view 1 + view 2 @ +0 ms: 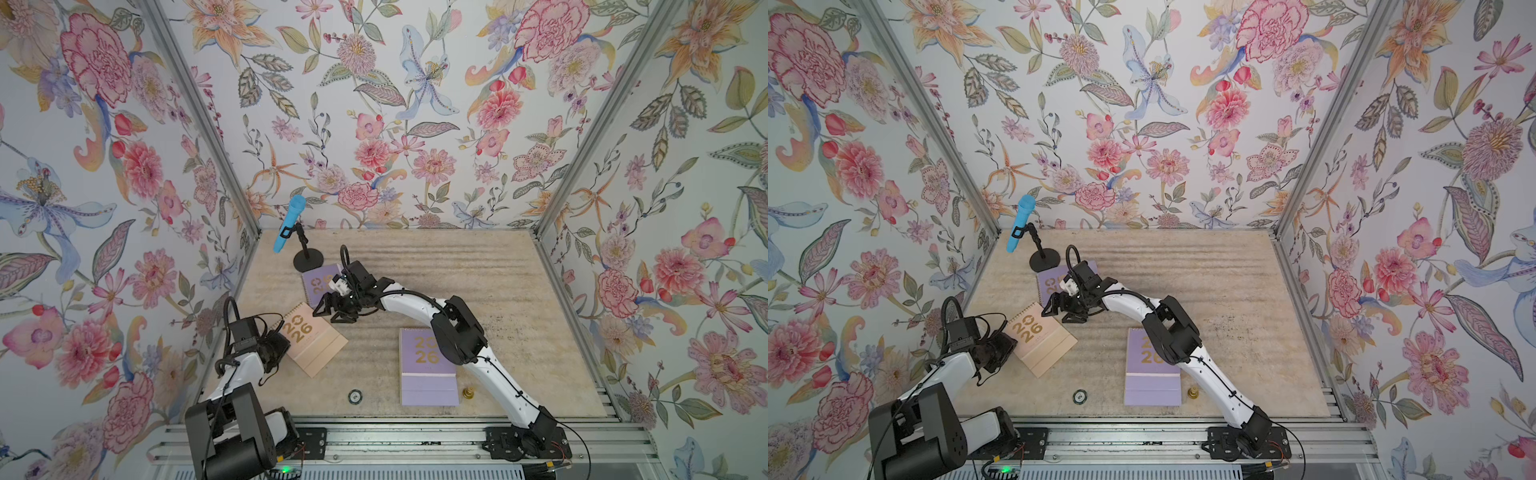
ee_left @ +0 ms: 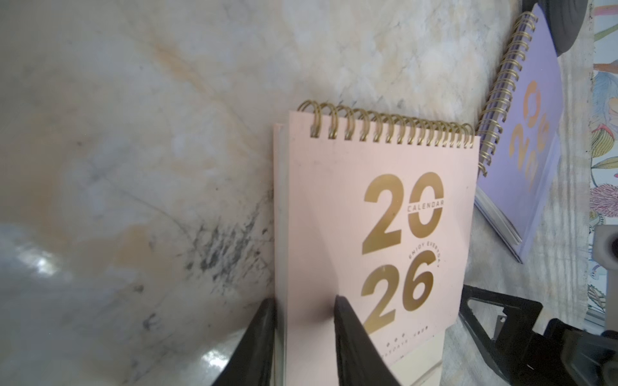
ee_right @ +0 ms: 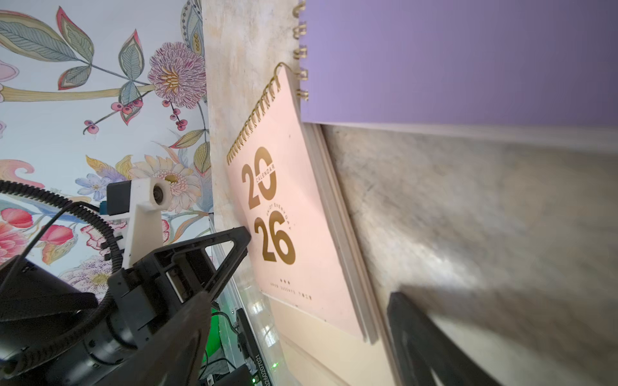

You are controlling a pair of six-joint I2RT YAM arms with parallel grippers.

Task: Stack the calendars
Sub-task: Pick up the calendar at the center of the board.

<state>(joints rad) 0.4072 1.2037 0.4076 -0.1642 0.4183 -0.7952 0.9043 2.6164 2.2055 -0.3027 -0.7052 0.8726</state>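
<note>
A beige marbled tabletop (image 1: 478, 270) is lying between floral-papered walls (image 1: 374, 104). A blue microphone on a black stand (image 1: 289, 224) is standing far left, just behind the far lilac spiral-bound calendar (image 1: 316, 286), which the right arm is partly covering. The near lilac calendar (image 1: 419, 374) is lying front-centre. The left gripper (image 2: 304, 300) is straddling the edge of the peach spiral-bound calendar (image 1: 316, 345), jaws part-closed; whether they are clamping it I cannot tell. The right gripper (image 1: 332, 311) is hovering wide open and empty.

Rear calendar (image 1: 318, 286) is being flanked: mic stand (image 1: 308, 262) just behind, left calendar (image 1: 316, 349) before-left. Front calendar (image 1: 424, 374) is being kept right, well apart.

Floral wallpaper walls (image 1: 374, 104), aluminium corner posts (image 1: 203, 124), beige marbled tabletop (image 1: 498, 270), bright even light
</note>
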